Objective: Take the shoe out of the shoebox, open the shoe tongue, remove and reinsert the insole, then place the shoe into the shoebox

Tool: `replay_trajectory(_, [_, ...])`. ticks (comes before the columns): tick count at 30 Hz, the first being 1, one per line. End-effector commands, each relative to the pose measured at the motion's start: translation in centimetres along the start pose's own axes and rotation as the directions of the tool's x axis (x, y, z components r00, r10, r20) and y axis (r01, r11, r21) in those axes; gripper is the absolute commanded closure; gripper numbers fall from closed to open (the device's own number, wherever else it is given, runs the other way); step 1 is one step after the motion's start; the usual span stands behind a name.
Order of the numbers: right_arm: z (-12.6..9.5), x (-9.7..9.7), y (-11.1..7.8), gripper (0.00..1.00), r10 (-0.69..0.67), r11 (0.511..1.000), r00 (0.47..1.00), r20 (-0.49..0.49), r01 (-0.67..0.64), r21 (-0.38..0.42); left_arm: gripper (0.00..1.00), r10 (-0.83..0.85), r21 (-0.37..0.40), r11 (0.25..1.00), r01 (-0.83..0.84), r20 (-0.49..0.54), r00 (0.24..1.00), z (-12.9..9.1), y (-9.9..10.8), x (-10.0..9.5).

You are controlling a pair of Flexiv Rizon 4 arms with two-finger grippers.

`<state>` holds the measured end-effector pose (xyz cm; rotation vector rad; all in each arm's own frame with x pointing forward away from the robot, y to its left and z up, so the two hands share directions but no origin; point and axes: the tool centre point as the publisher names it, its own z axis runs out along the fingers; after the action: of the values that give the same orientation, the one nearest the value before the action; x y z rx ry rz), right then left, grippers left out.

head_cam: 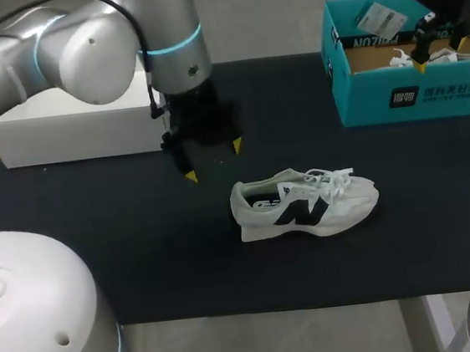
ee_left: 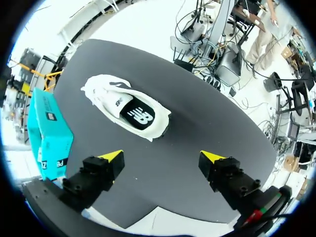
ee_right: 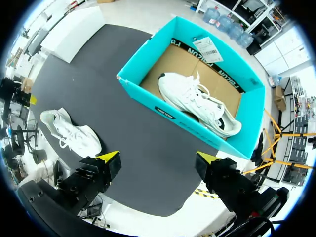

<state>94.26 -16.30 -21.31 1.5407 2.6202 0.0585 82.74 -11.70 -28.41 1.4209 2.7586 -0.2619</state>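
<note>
A white shoe [head_cam: 305, 205] with a black logo lies on its sole on the black mat, toe to the right, laces loose. My left gripper [head_cam: 214, 161] hangs open just up-left of its heel, nothing between the fingers. In the left wrist view the shoe [ee_left: 129, 112] lies ahead of the open gripper [ee_left: 162, 158], its dark insole showing in the opening. The teal shoebox [head_cam: 416, 100] stands at the back right. My right gripper [head_cam: 439, 55] hovers open above it. In the right wrist view a second white shoe [ee_right: 200, 102] lies inside the shoebox [ee_right: 148, 98], ahead of the open gripper [ee_right: 158, 160].
A white rectangular box [head_cam: 70, 130] stands at the back left of the black mat [head_cam: 143, 261]. A paper tag [ee_right: 208, 48] lies inside the shoebox on its far wall. The first shoe [ee_right: 71, 132] shows on the mat beside the right gripper's finger.
</note>
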Motion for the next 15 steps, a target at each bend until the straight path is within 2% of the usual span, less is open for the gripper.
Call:
replay_trajectory(1, [0.0,0.0,0.0,0.00,0.000,1.000,1.000,0.000,0.000,0.001,0.00,-0.161,0.069,0.986,0.152,0.160,0.974,-0.4,1.3,2.0])
replay_trajectory(5, [0.0,0.0,0.0,0.00,0.000,1.000,1.000,0.000,0.000,0.001,0.00,-0.212,0.100,0.976,0.196,0.188,0.959,-0.8,1.7,2.9])
replay_trajectory(7, [0.0,0.0,0.0,0.00,0.000,1.000,1.000,0.000,0.000,0.001,0.00,-0.148,0.124,0.984,0.125,0.198,0.969,-1.0,1.7,3.1])
replay_trajectory(8, [0.0,0.0,0.0,0.00,0.000,1.000,1.000,0.000,0.000,0.001,0.00,-0.071,0.112,0.992,0.051,0.186,0.980,-1.2,1.6,3.0])
replay_trajectory(15, [0.0,0.0,0.0,0.00,0.000,1.000,1.000,0.000,0.000,0.001,0.00,-0.071,0.112,0.992,0.051,0.186,0.980,-1.2,1.6,3.0])
